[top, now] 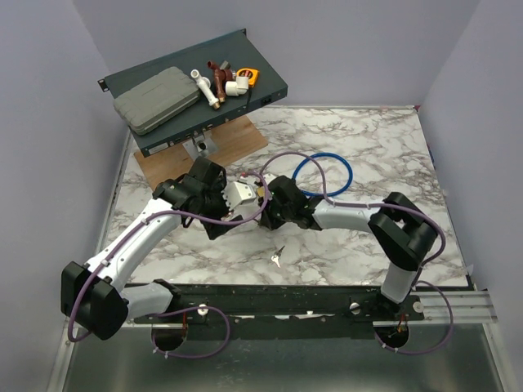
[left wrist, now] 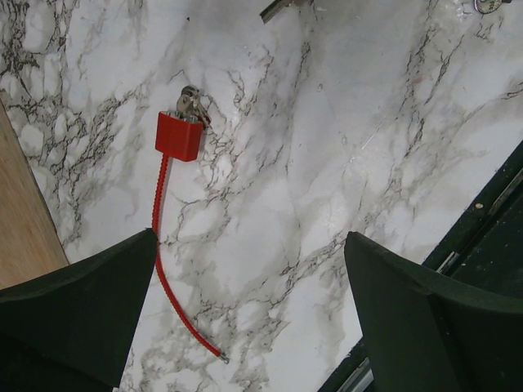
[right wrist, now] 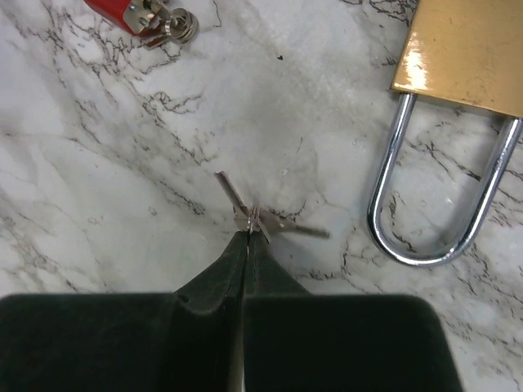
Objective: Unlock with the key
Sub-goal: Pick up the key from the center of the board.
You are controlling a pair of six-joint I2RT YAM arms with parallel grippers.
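In the right wrist view my right gripper (right wrist: 249, 237) is shut on the small silver key (right wrist: 245, 214), pinching it at its head so its thin blades stick out just above the marble. The brass padlock (right wrist: 462, 49) lies to the right of it, its silver shackle (right wrist: 433, 237) closed and pointing toward me, apart from the key. My left gripper (left wrist: 251, 237) is open and empty over bare marble. In the top view both grippers meet mid-table, the left (top: 237, 200) and the right (top: 268, 202).
A red cable lock (left wrist: 178, 135) with keys in it lies on the marble, its red cable (left wrist: 163, 261) running past my left finger. Another small silver key (top: 278, 257) lies nearer the bases. A blue cable loop (top: 323, 173), a wooden board (top: 237, 143) and a dark rack unit (top: 196, 90) stand behind.
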